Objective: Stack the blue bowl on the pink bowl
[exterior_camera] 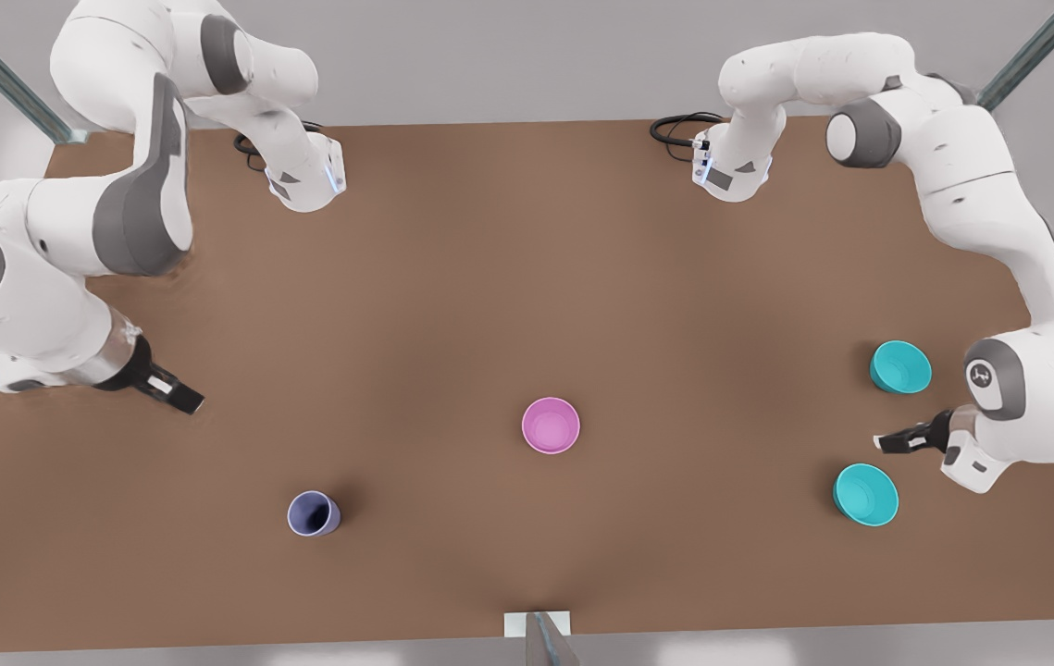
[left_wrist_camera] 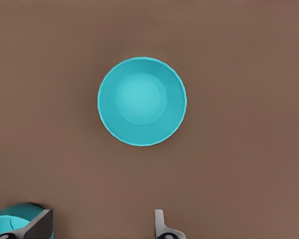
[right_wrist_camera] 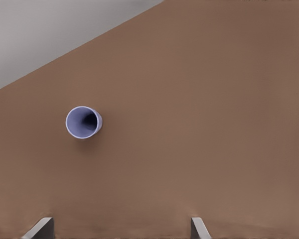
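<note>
At lower right of the front view, your left gripper [exterior_camera: 887, 443] hovers wide-fingered and empty between two teal bowls; the blue bowl [exterior_camera: 865, 495] is ungrasped. Pink bowl [exterior_camera: 551, 425] sits centre, empty. Right gripper [exterior_camera: 186, 400], upper left, waits, fingers spread. Nothing stacked yet.

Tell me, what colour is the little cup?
The cup is lavender-blue, seen best in the right wrist view.

Pink bowl [exterior_camera: 551, 425] upright at table [exterior_camera: 489, 231] centre. Relative to it: lavender cup [exterior_camera: 313, 513] toward the front view's left; two teal bowls [exterior_camera: 900, 366] [exterior_camera: 865, 495] well apart rightward, left gripper [exterior_camera: 897, 441] between them.
</note>
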Robot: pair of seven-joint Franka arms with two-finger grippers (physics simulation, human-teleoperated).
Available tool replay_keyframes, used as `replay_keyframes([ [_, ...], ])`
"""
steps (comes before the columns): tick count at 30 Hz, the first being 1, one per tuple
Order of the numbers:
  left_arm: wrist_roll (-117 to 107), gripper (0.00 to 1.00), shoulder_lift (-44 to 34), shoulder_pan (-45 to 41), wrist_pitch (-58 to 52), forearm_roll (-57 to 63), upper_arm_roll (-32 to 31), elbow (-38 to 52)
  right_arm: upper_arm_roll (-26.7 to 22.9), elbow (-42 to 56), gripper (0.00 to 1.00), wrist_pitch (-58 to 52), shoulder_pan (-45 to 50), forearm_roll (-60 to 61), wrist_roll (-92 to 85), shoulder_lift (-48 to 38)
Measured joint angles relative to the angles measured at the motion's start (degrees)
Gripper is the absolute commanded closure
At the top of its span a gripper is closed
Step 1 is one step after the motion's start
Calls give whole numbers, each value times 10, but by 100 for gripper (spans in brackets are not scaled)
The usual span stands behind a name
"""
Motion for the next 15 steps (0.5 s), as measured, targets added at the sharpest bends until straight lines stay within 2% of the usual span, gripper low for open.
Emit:
replay_keyframes([
  [2,19,0,26,16,42,-22,0,13,9,-116,0,-23,-10,-8,-43,-89],
  [4,36,0,45,22,75,-34,0,15,23,-189,0,-23,-27,-12,-79,-126],
  [15,103,0,102,29,171,-64,-2,6,29,-207,0,-33,-19,-22,-200,-122],
])
